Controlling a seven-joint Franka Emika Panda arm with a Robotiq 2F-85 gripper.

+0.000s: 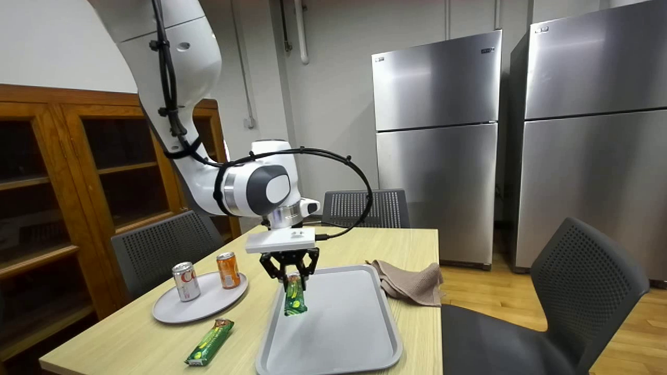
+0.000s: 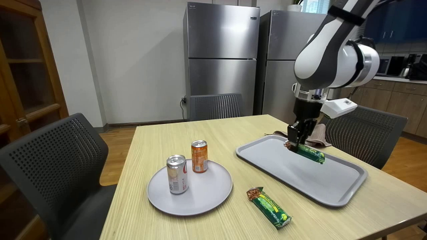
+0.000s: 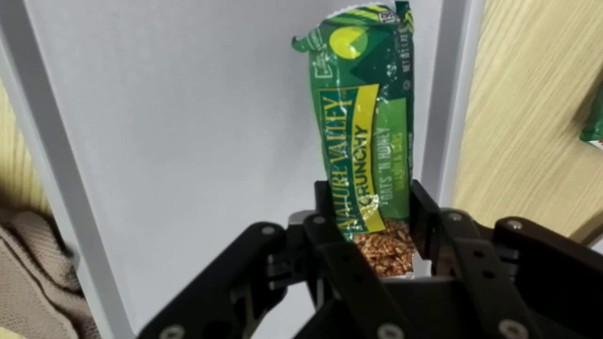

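Observation:
A green granola bar [image 3: 362, 117] with a yellow stripe is pinched between the black fingers [image 3: 424, 221] of my gripper [image 3: 370, 190], which press on its long sides. Both exterior views show the gripper [image 1: 295, 283] pointing down over the grey tray [image 1: 344, 323], near one long side. The held bar [image 2: 312, 154] sticks out sideways from the fingertips, above the tray; I cannot tell whether any part touches it. A second granola bar [image 2: 269, 208] of the same kind lies on the table between tray and plate. Only its edge enters the wrist view.
On a round grey plate [image 2: 213, 196] stand a silver can [image 2: 177, 175] and an orange can [image 2: 199, 156], both upright. A crumpled brown cloth [image 1: 411, 284] lies against the tray's far long side. Dark chairs [image 1: 578, 291] surround the wooden table [image 1: 250, 333].

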